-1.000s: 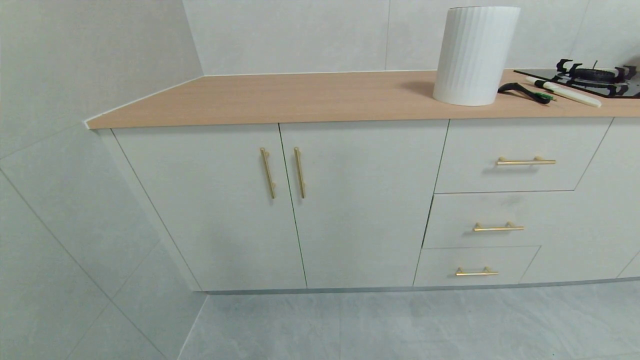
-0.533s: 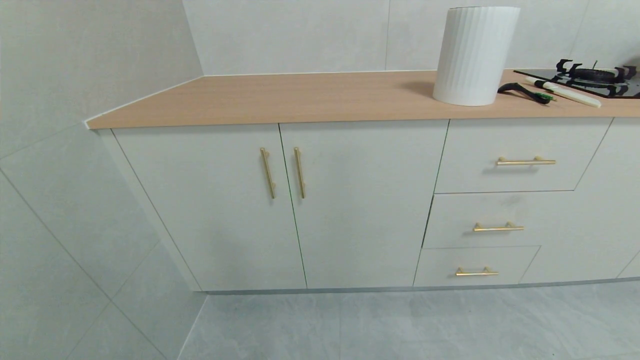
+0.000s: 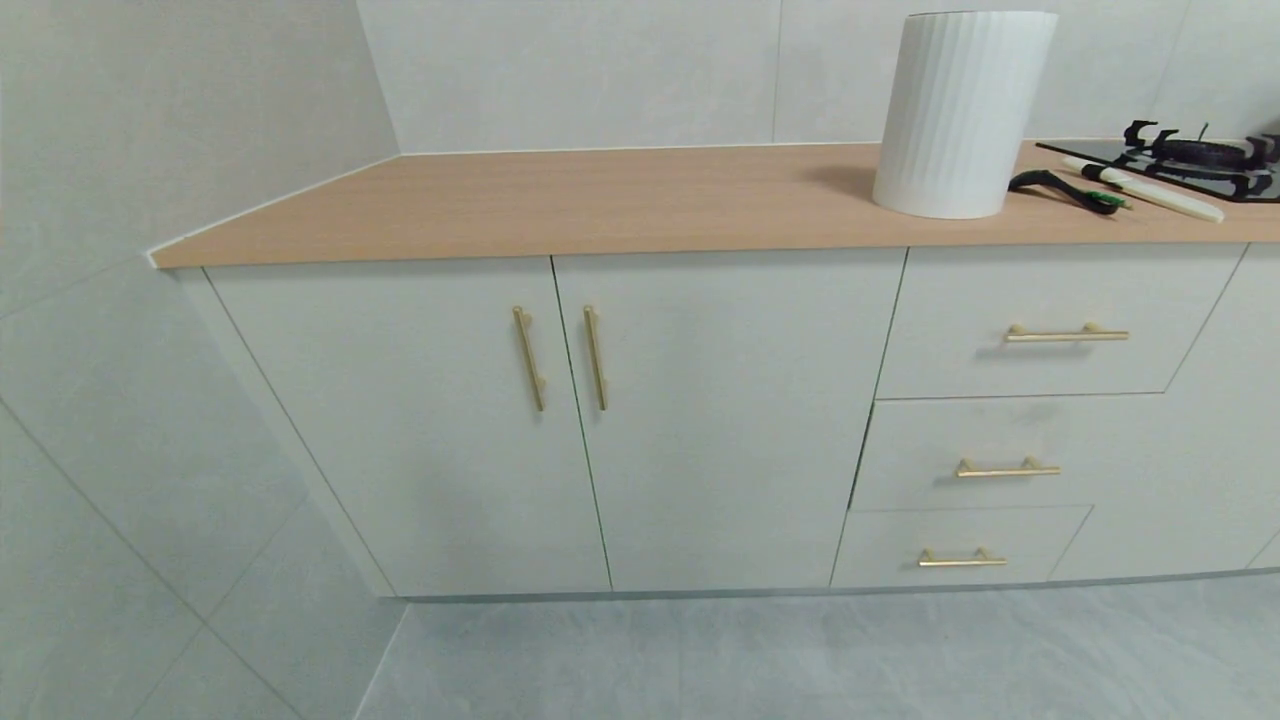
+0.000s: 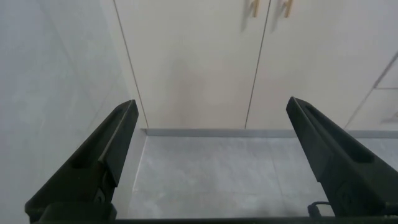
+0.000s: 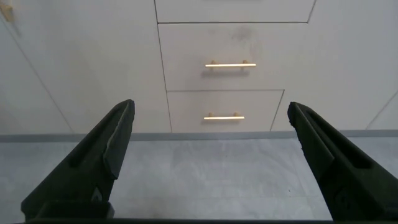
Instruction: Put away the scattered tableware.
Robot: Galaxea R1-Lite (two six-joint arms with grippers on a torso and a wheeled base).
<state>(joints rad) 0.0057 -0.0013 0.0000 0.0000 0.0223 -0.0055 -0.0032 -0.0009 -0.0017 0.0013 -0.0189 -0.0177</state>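
My left gripper (image 4: 210, 104) and right gripper (image 5: 210, 104) are wide open and empty, and the black tool (image 3: 1065, 188) and white tool (image 3: 1150, 192) lie on the counter (image 3: 600, 200) at two o'clock, so I think nothing is put away yet.

left gripper (image 4: 211, 107): fingers spread wide | right gripper (image 5: 211, 107): fingers spread wide

countertop (image 3: 600, 200): tan wood grain
cylindrical container (image 3: 960, 110): white, vertical ribbing
cabinet fronts (image 3: 720, 420): pale grey-white
handles (image 3: 1066, 333): gold
utensil (image 3: 1060, 186): black, green tip
hob (image 3: 1200, 155): black
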